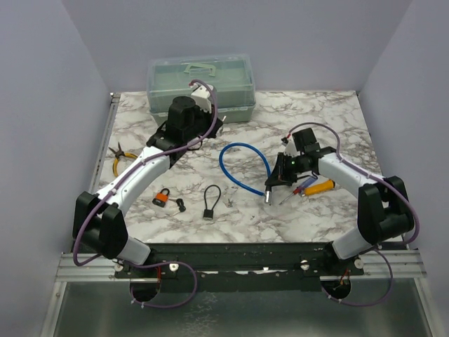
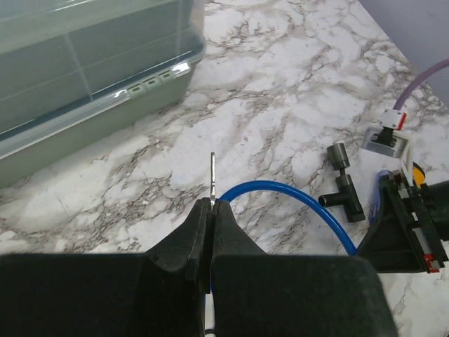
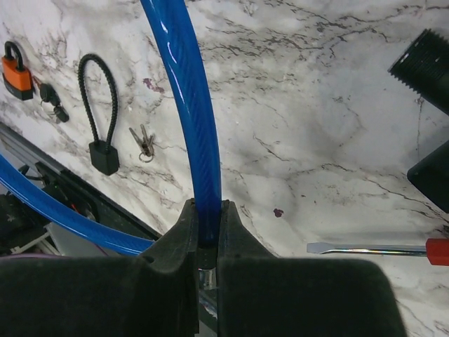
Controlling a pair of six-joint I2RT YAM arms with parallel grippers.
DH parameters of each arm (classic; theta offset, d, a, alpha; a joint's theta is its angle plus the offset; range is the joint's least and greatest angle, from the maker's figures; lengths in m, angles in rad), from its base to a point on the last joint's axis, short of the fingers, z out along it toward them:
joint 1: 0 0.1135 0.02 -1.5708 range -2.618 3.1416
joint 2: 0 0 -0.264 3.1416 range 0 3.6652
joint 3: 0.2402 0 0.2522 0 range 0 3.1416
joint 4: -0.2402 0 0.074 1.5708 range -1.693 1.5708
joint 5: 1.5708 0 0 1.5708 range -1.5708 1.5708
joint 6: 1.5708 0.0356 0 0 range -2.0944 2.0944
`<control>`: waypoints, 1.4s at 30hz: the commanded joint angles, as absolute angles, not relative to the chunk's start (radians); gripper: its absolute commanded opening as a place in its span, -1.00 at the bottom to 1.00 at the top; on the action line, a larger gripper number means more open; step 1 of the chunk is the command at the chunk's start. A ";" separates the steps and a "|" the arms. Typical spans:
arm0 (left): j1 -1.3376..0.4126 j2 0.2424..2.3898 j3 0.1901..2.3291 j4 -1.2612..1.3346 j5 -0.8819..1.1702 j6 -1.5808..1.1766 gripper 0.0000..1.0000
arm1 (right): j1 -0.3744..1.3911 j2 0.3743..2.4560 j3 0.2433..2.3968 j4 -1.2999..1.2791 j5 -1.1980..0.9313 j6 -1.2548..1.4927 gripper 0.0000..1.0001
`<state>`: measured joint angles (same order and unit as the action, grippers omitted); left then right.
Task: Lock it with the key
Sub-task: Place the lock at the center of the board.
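Two pinches: your left gripper [image 2: 211,208] nips the thin key [image 2: 212,172]; right gripper [image 3: 205,226] clamps the springy cable [image 3: 186,91]. Hold it near its end.

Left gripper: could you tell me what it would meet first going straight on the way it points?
Probably the bare marble table beside the plastic box, ahead of the key in the left gripper; depth is unclear.
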<state>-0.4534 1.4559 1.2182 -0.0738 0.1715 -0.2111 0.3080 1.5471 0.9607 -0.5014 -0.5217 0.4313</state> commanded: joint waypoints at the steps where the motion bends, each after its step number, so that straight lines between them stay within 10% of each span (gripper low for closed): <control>1: -0.497 1.474 1.257 -0.101 0.120 -0.093 -1.00 | 0.314 1.534 0.919 -0.422 -0.502 0.500 -0.99; 18: -0.505 1.451 1.242 -0.100 0.098 -0.104 -1.00 | 0.330 1.603 0.895 -0.477 -0.451 0.566 -0.94; 27: -0.505 1.453 1.236 -0.100 0.097 -0.112 -1.00 | 0.329 1.592 0.914 -0.502 -0.440 0.552 0.34; 42: -0.504 1.429 1.166 -0.122 0.242 -0.124 -1.00 | 0.330 1.549 1.096 -0.460 -0.468 0.080 0.33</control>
<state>-0.5041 1.4593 1.1992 -0.1047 0.1600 -0.1116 0.3225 1.5070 1.0084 -0.4824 -0.4625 0.2882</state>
